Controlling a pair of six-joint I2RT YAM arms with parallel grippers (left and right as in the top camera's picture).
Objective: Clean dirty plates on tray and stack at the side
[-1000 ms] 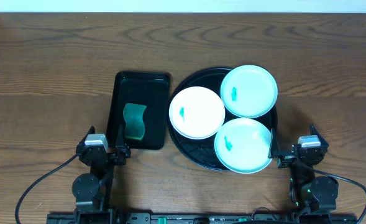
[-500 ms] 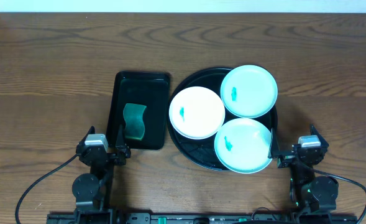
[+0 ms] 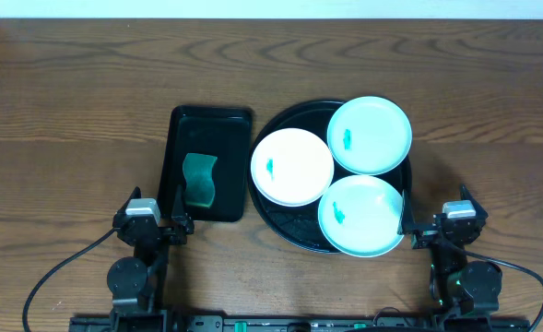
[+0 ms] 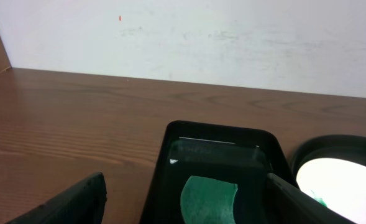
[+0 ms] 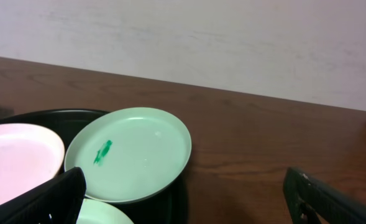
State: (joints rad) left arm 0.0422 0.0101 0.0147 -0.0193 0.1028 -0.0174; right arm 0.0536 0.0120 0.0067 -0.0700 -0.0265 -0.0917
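The round black tray (image 3: 285, 224) sits right of centre and carries three plates. A white plate (image 3: 292, 166) lies on its left side, one mint plate (image 3: 370, 136) at the far right, and another mint plate (image 3: 361, 215) at the near right, overhanging the rim. Each has a small teal smear. My left gripper (image 3: 153, 221) rests open near the front edge, left of the tray, with nothing in it. My right gripper (image 3: 434, 219) stands open just right of the near mint plate, also with nothing in it. The right wrist view shows the far mint plate (image 5: 130, 152) ahead of the right gripper (image 5: 184, 177).
A smaller rectangular black tray (image 3: 211, 124) lies left of the round one and holds a green sponge (image 3: 199, 179). The left wrist view has this sponge (image 4: 209, 199) straight ahead between the open fingers. Bare wooden table surrounds both trays, with a white wall behind.
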